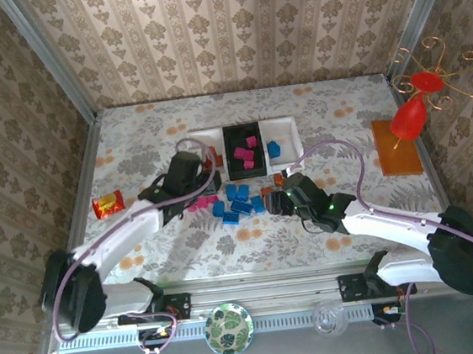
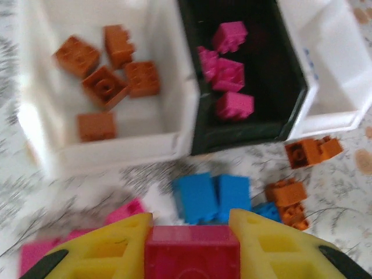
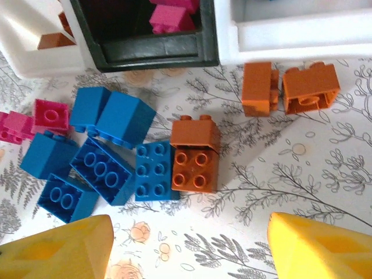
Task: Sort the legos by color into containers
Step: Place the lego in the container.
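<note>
My left gripper [image 2: 190, 224] is shut on a magenta lego [image 2: 192, 251], held well above the table in front of the containers; it is seen from above [image 1: 187, 178]. The left white tray [image 2: 116, 148] holds several brown legos and the black tray [image 2: 244, 133] several magenta ones. The right white tray [image 1: 287, 134] holds a blue lego [image 1: 274, 148]. Blue legos [image 3: 104, 157] lie loose on the table, with magenta ones [image 3: 49, 115] to their left. My right gripper [image 3: 189, 232] stands open over the table, just short of a brown lego [image 3: 195, 160]. Two more brown legos [image 3: 290, 87] lie by the right white tray.
A red-yellow snack packet [image 1: 107, 205] lies at the left. At the right an orange-brown mat [image 1: 398, 147] carries a red piece on a wire stand [image 1: 412, 112]. A patterned plate [image 1: 229, 328] and a glass [image 1: 330, 319] sit beyond the near rail. Papered walls enclose the table.
</note>
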Robot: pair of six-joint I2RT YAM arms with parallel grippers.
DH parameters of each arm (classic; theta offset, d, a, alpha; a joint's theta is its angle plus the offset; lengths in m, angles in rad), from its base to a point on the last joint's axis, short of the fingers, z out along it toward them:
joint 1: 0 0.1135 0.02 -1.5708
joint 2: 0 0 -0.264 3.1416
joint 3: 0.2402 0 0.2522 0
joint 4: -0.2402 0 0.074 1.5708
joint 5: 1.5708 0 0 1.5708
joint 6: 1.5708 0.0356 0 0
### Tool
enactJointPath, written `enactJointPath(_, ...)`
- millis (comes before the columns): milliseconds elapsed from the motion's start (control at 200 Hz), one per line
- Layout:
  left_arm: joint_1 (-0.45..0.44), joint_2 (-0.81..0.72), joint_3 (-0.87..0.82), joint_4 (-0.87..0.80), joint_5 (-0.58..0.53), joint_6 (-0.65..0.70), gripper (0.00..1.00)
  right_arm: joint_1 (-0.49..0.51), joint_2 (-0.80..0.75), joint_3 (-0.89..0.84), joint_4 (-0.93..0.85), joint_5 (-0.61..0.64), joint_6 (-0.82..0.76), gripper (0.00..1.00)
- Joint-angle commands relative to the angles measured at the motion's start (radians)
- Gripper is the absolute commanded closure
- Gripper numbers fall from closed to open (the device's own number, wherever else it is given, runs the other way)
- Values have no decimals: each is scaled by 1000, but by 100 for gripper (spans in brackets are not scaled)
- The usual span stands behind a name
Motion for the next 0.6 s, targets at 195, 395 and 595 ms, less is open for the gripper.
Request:
enactJointPath(195,-28,439,484,-53,25,100,69,-5,-110,-91,-70,60,75,28)
enactJointPath(395,-26,676,741,-166,11,122,63,-5,-203,-147,-113,69,102,28)
enactJointPath(595,-28,717,862,-213,22,120,36,-5,-234,-153,-142,72,101,27)
